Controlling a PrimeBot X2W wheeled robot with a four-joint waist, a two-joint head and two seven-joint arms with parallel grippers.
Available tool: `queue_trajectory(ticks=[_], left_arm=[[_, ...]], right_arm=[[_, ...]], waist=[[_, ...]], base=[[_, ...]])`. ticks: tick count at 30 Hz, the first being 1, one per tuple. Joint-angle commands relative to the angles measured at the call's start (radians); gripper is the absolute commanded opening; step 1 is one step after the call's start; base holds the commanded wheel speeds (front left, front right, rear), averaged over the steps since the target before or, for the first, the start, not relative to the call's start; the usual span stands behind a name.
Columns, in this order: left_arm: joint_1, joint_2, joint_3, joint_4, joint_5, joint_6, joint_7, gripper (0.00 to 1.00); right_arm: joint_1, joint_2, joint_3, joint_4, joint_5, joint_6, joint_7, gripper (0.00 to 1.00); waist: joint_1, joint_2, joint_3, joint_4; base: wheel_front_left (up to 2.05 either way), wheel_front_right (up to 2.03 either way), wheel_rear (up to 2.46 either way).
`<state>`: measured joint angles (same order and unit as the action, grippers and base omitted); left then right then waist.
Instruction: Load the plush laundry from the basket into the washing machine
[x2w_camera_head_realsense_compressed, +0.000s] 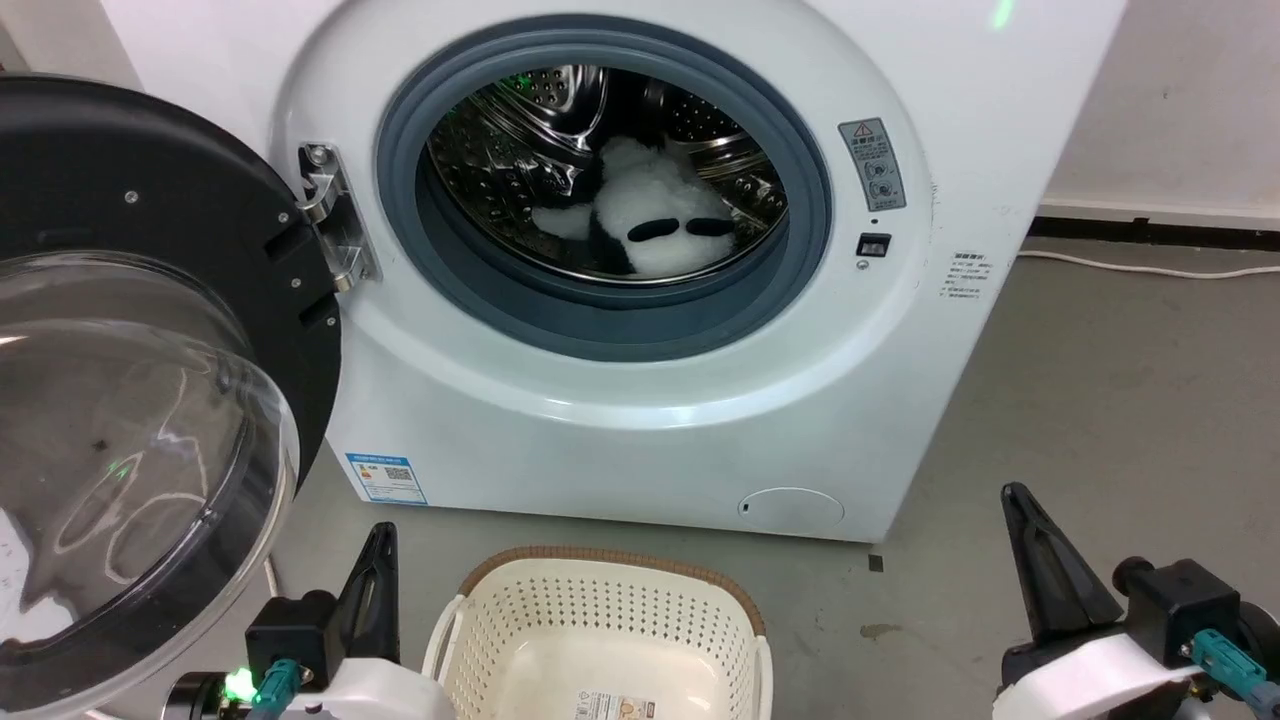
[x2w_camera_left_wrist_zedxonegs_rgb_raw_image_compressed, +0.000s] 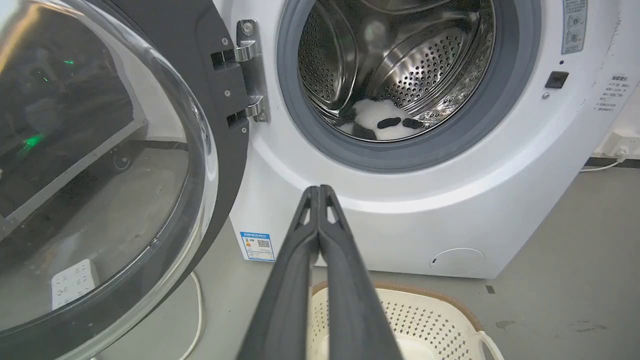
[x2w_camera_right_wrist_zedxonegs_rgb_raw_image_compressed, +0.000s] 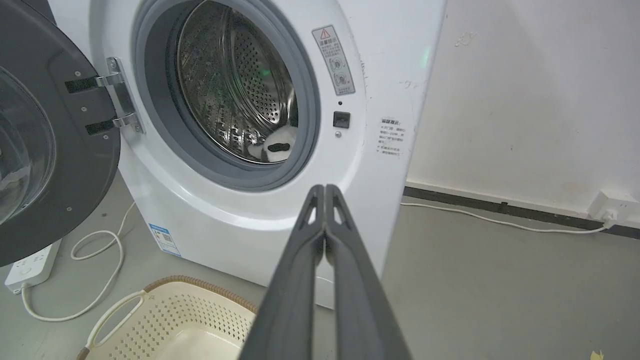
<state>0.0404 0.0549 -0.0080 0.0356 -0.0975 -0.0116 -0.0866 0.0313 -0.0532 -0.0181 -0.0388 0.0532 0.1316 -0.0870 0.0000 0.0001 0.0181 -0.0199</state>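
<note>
The door (x2w_camera_head_realsense_compressed: 130, 400) stands swung open at the far left, its clear dome facing the robot, held by a steel hinge (x2w_camera_head_realsense_compressed: 335, 215). Below it, the left gripper (x2w_camera_head_realsense_compressed: 383, 535) hangs at the lower left; the left wrist view shows its jaws closed, finger against finger, holding nothing. On the washer (x2w_camera_head_realsense_compressed: 640, 420), a blue sticker (x2w_camera_head_realsense_compressed: 386, 478) with a QR code sits at the lower left corner of the front; its print is too small to read. The toy (x2w_camera_head_realsense_compressed: 650, 215) lies inside the drum (x2w_camera_head_realsense_compressed: 520, 130) on its lower part, white fluff up and two black patches showing. The basket (x2w_camera_head_realsense_compressed: 610, 555) stands on the floor just before the washer, with a label (x2w_camera_head_realsense_compressed: 615, 708) on its bare bottom, unreadable. Right of the opening is a grey warning label (x2w_camera_head_realsense_compressed: 872, 163) with a red triangle, then a small block of text (x2w_camera_head_realsense_compressed: 968, 275), both illegible. The right gripper (x2w_camera_head_realsense_compressed: 1015, 495) hangs at the lower right, jaws shut on nothing.
</note>
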Motion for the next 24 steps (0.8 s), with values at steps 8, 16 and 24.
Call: queue_trajectory(ticks=[8, 16, 24], left_arm=[[-0.018, 0.0, 0.004, -0.011, 0.027, 0.006, 0.02, 0.0], [-0.024, -0.001, 0.005, -0.017, 0.044, 0.008, 0.036, 0.0], [-0.029, -0.002, 0.006, -0.023, 0.061, 0.009, 0.052, 0.0]], right_arm=[[-0.016, 0.002, 0.005, 0.011, -0.016, -0.001, 0.019, 0.0], [-0.02, 0.002, 0.008, 0.018, -0.025, -0.001, 0.036, 0.0], [-0.024, 0.003, 0.012, 0.025, -0.034, -0.001, 0.052, 0.0]], waist=[[0.0, -0.0001, -0.004, 0.004], [0.0, -0.0001, -0.007, 0.008], [0.0, -0.0001, -0.011, 0.012]], base=[[0.0, 0.0, 0.0], [0.0, 0.0, 0.0], [0.0, 0.0, 0.0]])
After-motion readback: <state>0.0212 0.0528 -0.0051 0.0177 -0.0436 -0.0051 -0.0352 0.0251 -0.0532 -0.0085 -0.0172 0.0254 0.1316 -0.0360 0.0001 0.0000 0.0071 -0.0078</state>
